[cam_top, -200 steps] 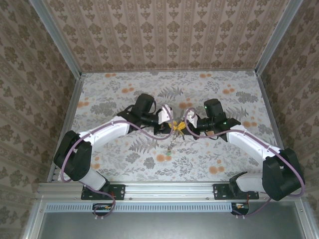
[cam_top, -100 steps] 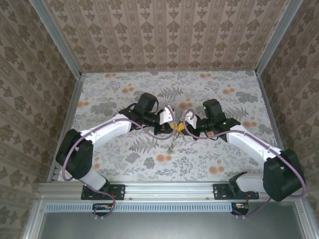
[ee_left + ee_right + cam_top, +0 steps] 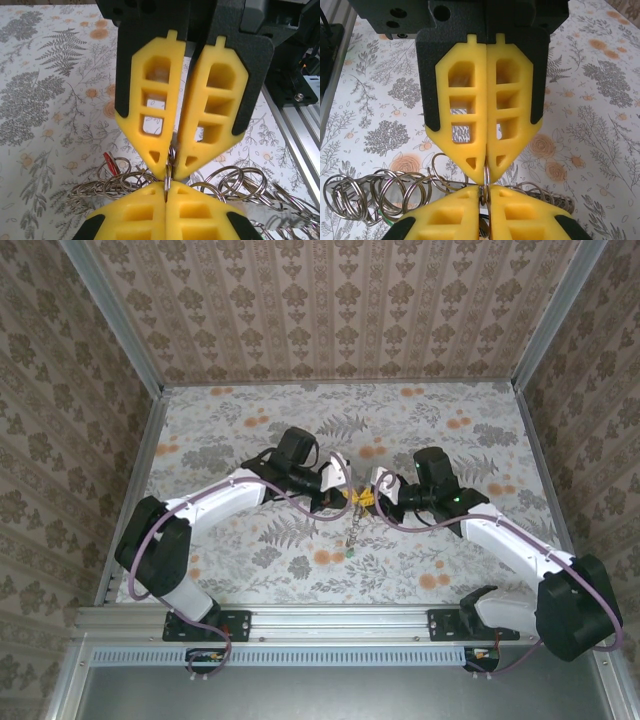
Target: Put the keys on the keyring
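Observation:
Over the table's middle my two grippers meet tip to tip. My left gripper (image 3: 166, 187) is shut on a thin metal keyring (image 3: 167, 180) standing edge-on between its yellow fingers. My right gripper (image 3: 484, 192) pinches the same keyring (image 3: 485, 177) from the other side, with a narrow slit between its pads. In the top view the left gripper (image 3: 349, 497) and right gripper (image 3: 369, 498) touch noses, and a bunch of rings and keys (image 3: 352, 535) dangles below them, ending in a green key (image 3: 351, 555). A red key head (image 3: 108, 163) shows among the rings.
A tangle of linked split rings (image 3: 120, 177) spreads both ways behind the fingertips, with more split rings (image 3: 370, 192) to the left in the right wrist view. The floral table (image 3: 240, 430) is walled by patterned panels. An aluminium rail (image 3: 340, 620) runs along the near edge.
The left jaws have closed on the keyring. The right arm has shifted a little right and its jaws have eased slightly. The dangling bunch has swung a bit to the right.

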`<state>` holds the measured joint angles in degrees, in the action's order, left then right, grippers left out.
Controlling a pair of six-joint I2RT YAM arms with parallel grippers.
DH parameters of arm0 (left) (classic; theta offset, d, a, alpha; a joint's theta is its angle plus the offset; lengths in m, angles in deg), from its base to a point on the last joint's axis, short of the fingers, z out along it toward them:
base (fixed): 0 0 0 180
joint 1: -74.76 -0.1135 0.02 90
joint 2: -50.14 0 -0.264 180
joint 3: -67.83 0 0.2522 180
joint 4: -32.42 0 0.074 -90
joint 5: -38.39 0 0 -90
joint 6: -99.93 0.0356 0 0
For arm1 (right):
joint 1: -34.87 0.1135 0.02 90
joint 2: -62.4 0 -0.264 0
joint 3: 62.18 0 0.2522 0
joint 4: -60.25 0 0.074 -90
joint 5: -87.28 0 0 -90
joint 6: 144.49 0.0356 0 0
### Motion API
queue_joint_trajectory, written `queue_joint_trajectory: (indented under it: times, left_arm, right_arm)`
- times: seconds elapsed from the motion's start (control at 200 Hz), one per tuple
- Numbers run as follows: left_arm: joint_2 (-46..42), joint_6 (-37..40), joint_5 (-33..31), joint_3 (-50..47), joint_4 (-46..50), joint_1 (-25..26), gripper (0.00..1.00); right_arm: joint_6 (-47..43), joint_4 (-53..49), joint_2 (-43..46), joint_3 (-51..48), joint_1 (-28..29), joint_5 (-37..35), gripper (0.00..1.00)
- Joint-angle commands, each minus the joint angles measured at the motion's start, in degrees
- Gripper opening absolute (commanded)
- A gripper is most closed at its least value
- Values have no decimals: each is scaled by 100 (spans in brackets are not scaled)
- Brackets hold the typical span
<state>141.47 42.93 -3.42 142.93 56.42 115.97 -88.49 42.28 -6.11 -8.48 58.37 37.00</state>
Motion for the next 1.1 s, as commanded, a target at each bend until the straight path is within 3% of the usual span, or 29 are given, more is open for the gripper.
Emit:
queue_joint_trajectory:
  times: [0.0,0.575,0.88,1.095]
  left_arm:
    - [-183,-262,259,-182,-505,-130,0]
    - [-141,-619,534,-540,-1191,-157,0]
    - [-134,-593,569,-477,-1109,-160,0]
    - [-182,-625,595,-471,-1154,-158,0]
  right_arm:
    - [204,479,127,-318,-34,74,15]
    - [456,915,306,-613,-205,-208,14]
    - [338,627,44,-209,-233,362,22]
    - [189,383,-428,-68,-232,320,15]
